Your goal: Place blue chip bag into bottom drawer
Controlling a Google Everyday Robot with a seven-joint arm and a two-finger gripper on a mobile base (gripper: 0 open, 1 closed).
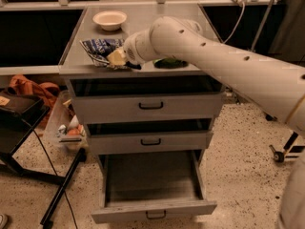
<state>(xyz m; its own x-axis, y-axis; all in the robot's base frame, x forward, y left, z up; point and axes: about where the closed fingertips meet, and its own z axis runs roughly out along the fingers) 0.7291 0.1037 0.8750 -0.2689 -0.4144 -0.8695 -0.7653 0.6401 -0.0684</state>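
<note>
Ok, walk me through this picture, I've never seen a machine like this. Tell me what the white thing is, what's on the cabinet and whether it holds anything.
The thick white tube is the robot's one arm, stretching in from the right. There is only one camera view. It looks down at the cabinet from the front, and where it is mounted is not on record.

At the arm's tip is the gripper, the part that grabs things. It sits low over the near left of the grey cabinet top, right against the blue chip bag. It has gripped the bag and is holding it.

Further back stands a pale bowl. A green snack bag peeks out from under the arm.

Below, the bottom drawer is pulled open.
</note>
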